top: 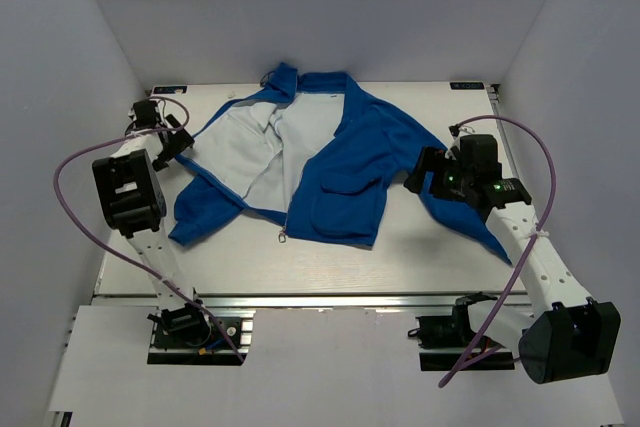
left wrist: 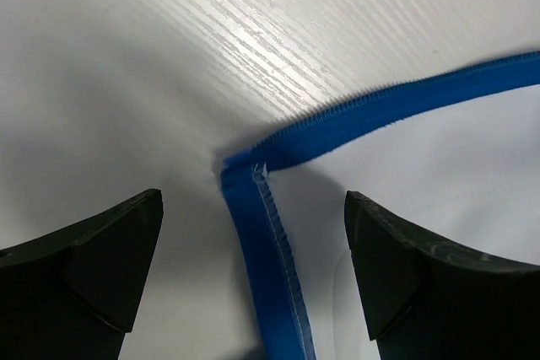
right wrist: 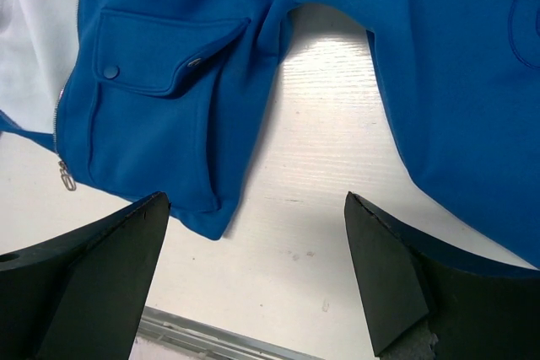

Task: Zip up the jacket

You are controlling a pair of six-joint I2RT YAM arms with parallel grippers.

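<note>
Top external shows jacket spread open on surface, lining up; left claw gapes empty over its front edge, right claw gapes empty near pocket; looks soft, floppy, light, so pinch corner under left claw

Just a white wood-grain bench boxed in by plain pale-grey walls on three sides, aluminium rail along its near edge, soft light.
</note>
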